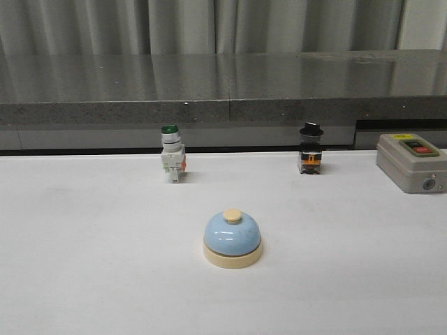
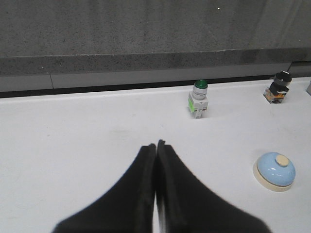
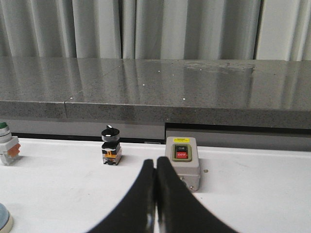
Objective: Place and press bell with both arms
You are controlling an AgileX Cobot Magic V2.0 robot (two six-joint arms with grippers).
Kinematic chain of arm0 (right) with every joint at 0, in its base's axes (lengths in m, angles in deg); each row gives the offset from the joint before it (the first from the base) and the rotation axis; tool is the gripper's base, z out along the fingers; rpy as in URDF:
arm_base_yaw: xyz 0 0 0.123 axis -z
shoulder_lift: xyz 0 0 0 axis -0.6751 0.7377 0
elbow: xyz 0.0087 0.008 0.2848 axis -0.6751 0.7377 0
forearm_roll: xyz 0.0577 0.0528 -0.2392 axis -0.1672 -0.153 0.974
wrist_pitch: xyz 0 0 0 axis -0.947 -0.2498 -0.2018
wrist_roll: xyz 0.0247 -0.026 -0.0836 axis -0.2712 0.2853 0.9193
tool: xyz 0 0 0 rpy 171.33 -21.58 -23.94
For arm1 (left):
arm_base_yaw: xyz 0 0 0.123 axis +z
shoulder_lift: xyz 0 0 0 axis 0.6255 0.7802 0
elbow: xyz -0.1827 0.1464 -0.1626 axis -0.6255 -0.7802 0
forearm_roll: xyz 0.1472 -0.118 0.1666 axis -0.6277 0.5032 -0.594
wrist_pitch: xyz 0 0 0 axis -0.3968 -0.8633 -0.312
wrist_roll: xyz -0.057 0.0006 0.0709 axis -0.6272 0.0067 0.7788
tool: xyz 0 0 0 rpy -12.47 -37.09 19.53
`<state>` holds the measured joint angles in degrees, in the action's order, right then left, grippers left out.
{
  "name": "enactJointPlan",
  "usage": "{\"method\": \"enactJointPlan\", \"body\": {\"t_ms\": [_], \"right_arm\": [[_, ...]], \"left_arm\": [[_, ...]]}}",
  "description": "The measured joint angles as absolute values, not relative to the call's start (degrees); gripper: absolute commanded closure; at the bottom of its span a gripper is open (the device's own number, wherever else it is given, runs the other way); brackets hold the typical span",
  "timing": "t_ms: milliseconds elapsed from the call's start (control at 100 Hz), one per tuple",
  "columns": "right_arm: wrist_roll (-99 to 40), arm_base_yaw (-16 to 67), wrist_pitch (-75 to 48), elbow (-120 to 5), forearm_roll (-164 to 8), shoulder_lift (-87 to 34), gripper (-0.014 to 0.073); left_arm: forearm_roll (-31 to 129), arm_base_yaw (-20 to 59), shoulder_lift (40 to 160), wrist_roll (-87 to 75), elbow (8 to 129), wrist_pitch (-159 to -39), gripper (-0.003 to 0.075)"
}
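Observation:
The bell (image 1: 232, 239), a light-blue dome on a cream base with a cream button, stands upright on the white table near the middle front. It also shows in the left wrist view as the bell (image 2: 275, 170), and only its edge shows in the right wrist view (image 3: 4, 217). My left gripper (image 2: 156, 144) is shut with nothing between its fingers, well to the left of the bell and apart from it. My right gripper (image 3: 155, 162) is shut and empty too, in front of the grey box. Neither arm shows in the front view.
A green-capped white push-button switch (image 1: 172, 158) and a black-knobbed switch (image 1: 311, 150) stand along the table's far edge. A grey box with ON and OFF buttons (image 1: 412, 162) sits at the far right. A dark stone ledge (image 1: 223, 87) runs behind the table.

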<state>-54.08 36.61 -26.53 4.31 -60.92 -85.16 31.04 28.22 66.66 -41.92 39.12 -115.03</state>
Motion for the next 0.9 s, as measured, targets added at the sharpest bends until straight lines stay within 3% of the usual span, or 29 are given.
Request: {"method": "enactJointPlan", "body": {"t_ms": [400, 900], "right_arm": [[-54.08, 36.61, -26.53, 4.31, -60.92, -85.16, 0.0662], [-54.08, 36.61, -26.53, 4.31, -60.92, -85.16, 0.0662]], "left_arm": [[25.48, 28.22, 63.63, -41.92, 36.02, -108.38, 0.0740], [23.98, 28.89, 47.62, -41.92, 11.06, -85.12, 0.0740]]}}
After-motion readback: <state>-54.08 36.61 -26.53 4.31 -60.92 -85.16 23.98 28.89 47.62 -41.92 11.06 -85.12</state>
